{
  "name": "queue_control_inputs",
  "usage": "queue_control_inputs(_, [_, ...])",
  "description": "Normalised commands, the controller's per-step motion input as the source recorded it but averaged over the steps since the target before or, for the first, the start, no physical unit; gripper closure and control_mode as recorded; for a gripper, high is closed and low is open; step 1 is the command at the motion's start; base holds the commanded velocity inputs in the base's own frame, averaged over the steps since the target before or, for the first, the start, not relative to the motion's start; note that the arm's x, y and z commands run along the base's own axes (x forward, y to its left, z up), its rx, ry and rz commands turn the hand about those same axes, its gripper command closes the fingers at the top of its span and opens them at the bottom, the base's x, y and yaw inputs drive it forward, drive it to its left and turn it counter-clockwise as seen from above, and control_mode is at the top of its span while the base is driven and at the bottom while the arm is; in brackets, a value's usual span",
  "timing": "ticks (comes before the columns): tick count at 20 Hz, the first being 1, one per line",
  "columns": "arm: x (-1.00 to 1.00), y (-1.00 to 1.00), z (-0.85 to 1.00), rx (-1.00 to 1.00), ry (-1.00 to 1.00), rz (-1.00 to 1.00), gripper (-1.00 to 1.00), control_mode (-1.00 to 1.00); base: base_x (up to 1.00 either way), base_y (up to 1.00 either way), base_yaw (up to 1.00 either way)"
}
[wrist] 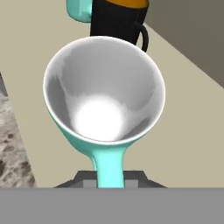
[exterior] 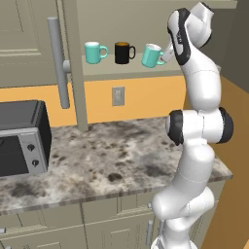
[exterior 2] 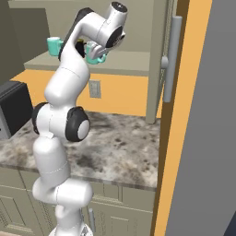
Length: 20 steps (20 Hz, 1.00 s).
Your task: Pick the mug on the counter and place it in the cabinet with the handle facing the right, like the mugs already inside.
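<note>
Teal mug (exterior: 153,55), held by its handle (wrist: 108,166) in the closed gripper (exterior: 168,51), tilted over the cabinet shelf (exterior: 131,69) toward its right edge beside the black mug (exterior: 123,52): to be levelled and lowered gently, handle kept rightward.

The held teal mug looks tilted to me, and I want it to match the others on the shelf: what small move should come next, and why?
Probably level it, then lower it. The gripper is shut on the mug by its handle, and the mug hangs tilted just above the cabinet shelf, right of the black mug. Its handle already faces right, like theirs.
</note>
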Motion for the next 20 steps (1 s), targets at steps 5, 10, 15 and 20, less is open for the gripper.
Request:
queue_control_inputs(5, [0.0,0.0,0.0,-0.04,0.0,0.02,-1.0,-1.0,0.0,0.0,0.0])
queue_control_inputs(10, [0.0,-0.02,0.0,-0.03,0.0,0.02,-1.0,-1.0,0.0,0.0,0.0])
queue_control_inputs(15, [0.0,-0.03,0.0,-0.01,0.0,0.06,-1.0,-1.0,0.0,0.0,0.0])
queue_control_inputs(20, [0.0,-0.26,0.0,0.0,-0.04,0.13,-1.0,-1.0,0.0,0.0,0.0])
